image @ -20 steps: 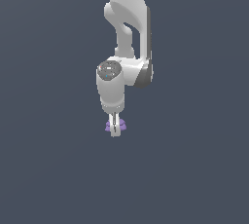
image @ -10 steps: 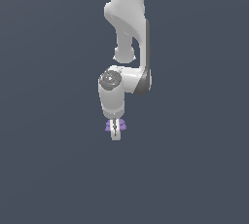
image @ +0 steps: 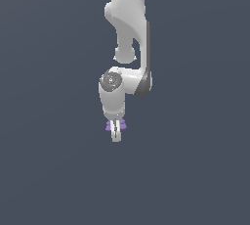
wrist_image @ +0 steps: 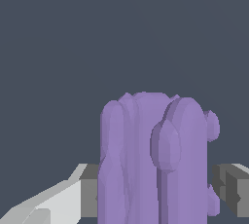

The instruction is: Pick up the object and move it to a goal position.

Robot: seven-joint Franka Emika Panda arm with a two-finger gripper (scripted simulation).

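The object is a small light-purple lumpy block. It shows on both sides of my white gripper in the exterior view, near the picture's middle. In the wrist view the object fills the space between my two fingers, whose grey pads press its sides. The gripper is shut on the object and points down from the white arm. Whether the block rests on the floor or hangs above it cannot be told.
A plain dark grey-blue surface fills both views around the arm. Nothing else stands on it, and no goal marker shows.
The wrist and gripper have shifted slightly down over the last second. The grip is new.
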